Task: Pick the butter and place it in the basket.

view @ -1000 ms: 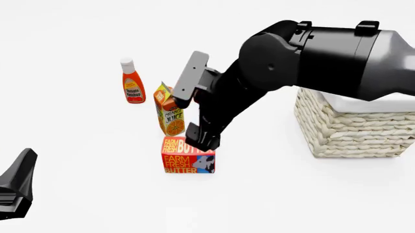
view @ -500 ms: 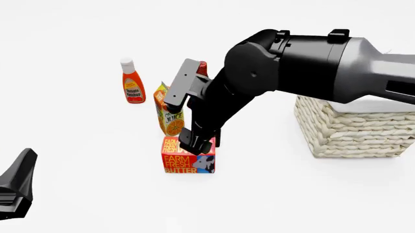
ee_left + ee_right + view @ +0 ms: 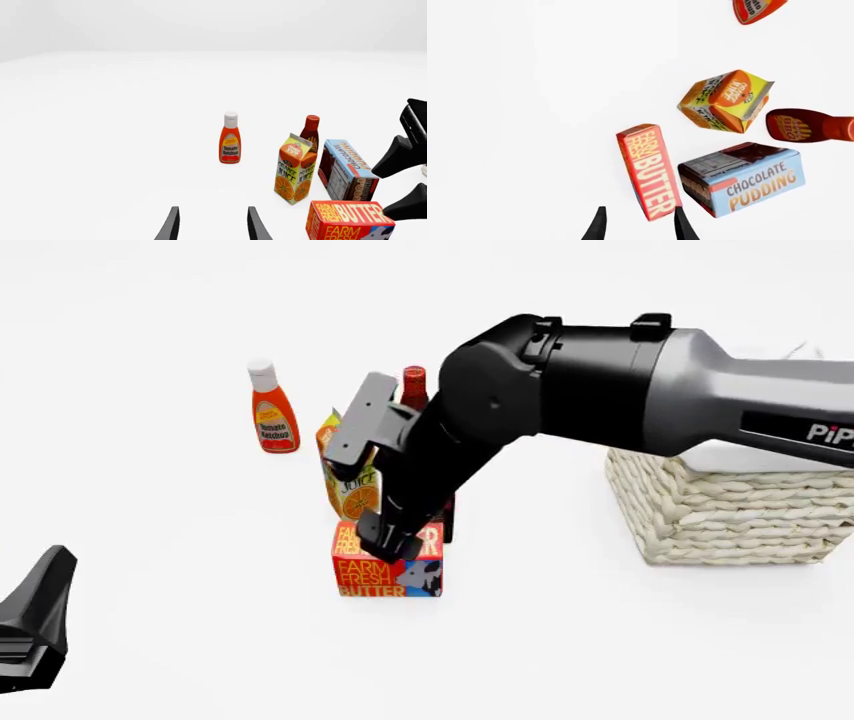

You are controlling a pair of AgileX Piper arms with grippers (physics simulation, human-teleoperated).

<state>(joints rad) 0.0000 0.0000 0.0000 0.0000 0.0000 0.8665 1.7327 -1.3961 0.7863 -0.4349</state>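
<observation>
I get bright, even, flat light across every view, and the white tabletop is nearly blown out, with hardly any cast shadows. The front and left wrist renders look sharp; the right wrist one is soft, with edge distortion. A soft sheen lies along my right arm.

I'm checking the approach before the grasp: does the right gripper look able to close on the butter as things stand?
Probably yes. The right gripper is open right above the butter, with one fingertip by the box's edge. The chocolate pudding box stands close beside it and may crowd one finger.
</observation>
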